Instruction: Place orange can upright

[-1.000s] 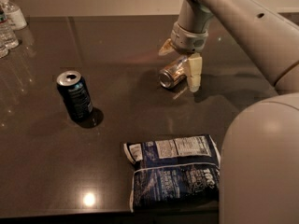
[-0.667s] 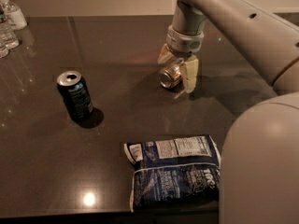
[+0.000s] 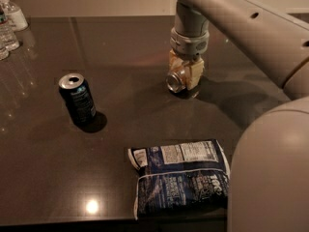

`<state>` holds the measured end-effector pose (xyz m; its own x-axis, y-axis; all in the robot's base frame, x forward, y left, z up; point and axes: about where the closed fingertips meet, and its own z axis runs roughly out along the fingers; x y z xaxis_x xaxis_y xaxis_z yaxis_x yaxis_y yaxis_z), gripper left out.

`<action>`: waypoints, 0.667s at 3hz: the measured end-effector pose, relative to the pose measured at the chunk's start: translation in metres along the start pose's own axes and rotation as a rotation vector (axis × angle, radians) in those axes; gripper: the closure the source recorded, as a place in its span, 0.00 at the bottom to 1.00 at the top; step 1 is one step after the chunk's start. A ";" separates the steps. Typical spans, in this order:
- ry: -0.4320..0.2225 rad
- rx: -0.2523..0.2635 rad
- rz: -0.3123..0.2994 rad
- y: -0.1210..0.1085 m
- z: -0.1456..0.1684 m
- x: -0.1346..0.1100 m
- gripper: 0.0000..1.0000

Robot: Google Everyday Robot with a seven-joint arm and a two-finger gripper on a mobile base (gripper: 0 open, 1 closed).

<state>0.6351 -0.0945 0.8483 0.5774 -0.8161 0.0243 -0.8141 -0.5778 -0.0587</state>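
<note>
The orange can lies on its side on the dark table, right of the middle, with its silver end facing the front left. My gripper comes straight down onto it from above. The cream fingers sit close against both sides of the can's body and hide most of it. The can rests on the table surface.
A dark blue can stands upright at the left. A dark blue snack bag lies flat near the front edge. Clear water bottles stand at the far left corner. The robot's grey body fills the lower right.
The gripper has moved slightly left and lower over the can, and its fingers have drawn in from a wide spread to close against the can's sides.
</note>
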 end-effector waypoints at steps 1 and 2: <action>0.041 -0.009 -0.039 0.003 -0.003 0.002 1.00; 0.100 0.035 -0.116 0.008 -0.019 -0.005 1.00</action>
<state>0.6246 -0.0955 0.8671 0.6572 -0.7421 0.1321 -0.7384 -0.6690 -0.0848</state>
